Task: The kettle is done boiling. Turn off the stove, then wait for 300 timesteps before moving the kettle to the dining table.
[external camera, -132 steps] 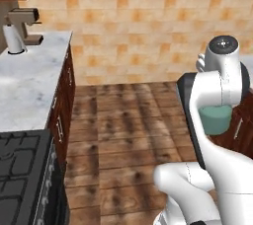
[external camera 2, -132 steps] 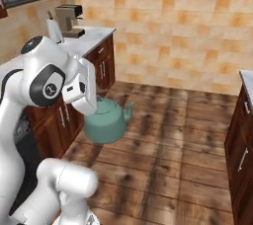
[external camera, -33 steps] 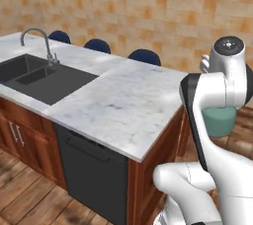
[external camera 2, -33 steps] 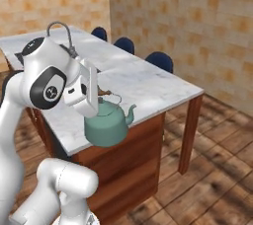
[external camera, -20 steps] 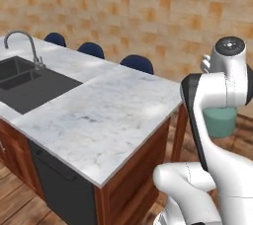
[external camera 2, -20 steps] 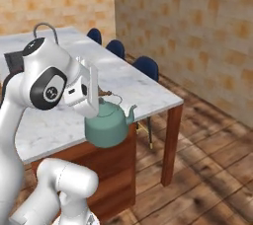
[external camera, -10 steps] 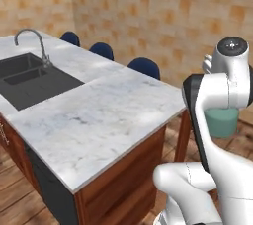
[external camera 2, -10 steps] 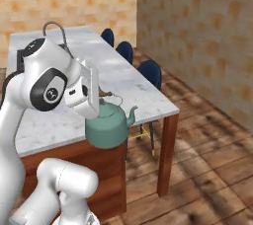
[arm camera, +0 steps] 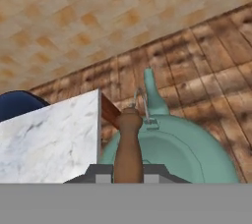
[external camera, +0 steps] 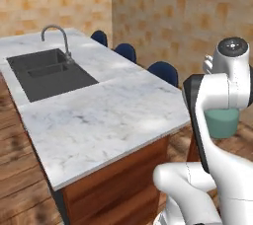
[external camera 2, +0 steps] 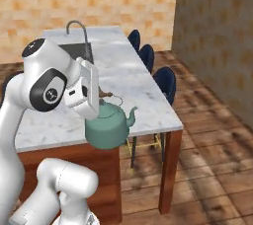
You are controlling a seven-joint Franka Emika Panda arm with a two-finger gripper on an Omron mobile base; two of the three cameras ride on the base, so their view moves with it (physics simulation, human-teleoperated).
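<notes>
Orange-tan tile walls are enclosing a wood-plank floor (external camera 2: 212, 169). Marble dining table (external camera: 108, 115) is carrying a dark sink (external camera: 49, 71) and arched faucet (external camera: 55, 34); blue chairs (external camera: 163, 73) are lining its far edge, mostly hidden behind the top. Gripper (external camera 2: 101, 101) is sitting largely concealed behind the white wrist, fingers pressed together on the brown handle of the kettle (external camera 2: 109, 128). Kettle is hanging in the air at the table's corner, spout pointing toward 3 o'clock in the right base view. From the left base, only a teal sliver is peeking past the arm.
</notes>
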